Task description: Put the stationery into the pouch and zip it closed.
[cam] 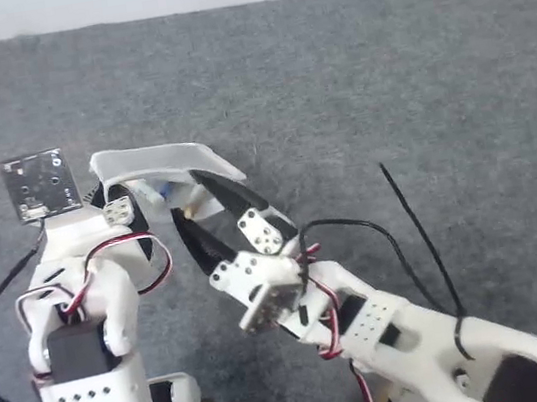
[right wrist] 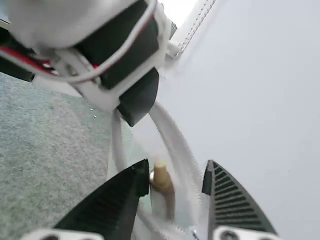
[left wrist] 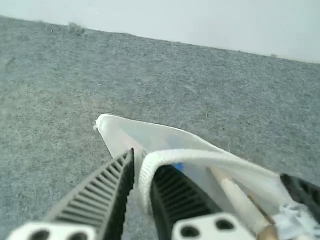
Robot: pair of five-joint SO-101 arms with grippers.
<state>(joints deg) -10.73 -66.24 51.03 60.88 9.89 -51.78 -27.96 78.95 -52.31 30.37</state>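
Observation:
A white translucent pouch (cam: pixel 157 165) hangs above the grey carpet, its mouth toward the arms. My left gripper (cam: pixel 120 209) is shut on the pouch's white zipper rim (left wrist: pixel 150 165), which is pinched between its ribbed fingers (left wrist: pixel 112 182). Inside the pouch lie a wooden pencil (left wrist: pixel 235 195) and something blue (left wrist: pixel 177 166). My right gripper (cam: pixel 187 199) is open at the pouch's mouth, one finger on each side of the rim (right wrist: pixel 172 135). The pencil's end (right wrist: pixel 162 179) sits close to one right finger (right wrist: pixel 125 195); whether it touches is unclear.
Grey carpet (cam: pixel 414 88) lies below the pouch, with free room behind it and to the right. A black cable (cam: pixel 421 239) trails beside the right arm. A small square circuit board (cam: pixel 41 184) sticks up at the left arm. A pale wall (left wrist: pixel 200 20) borders the carpet's far edge.

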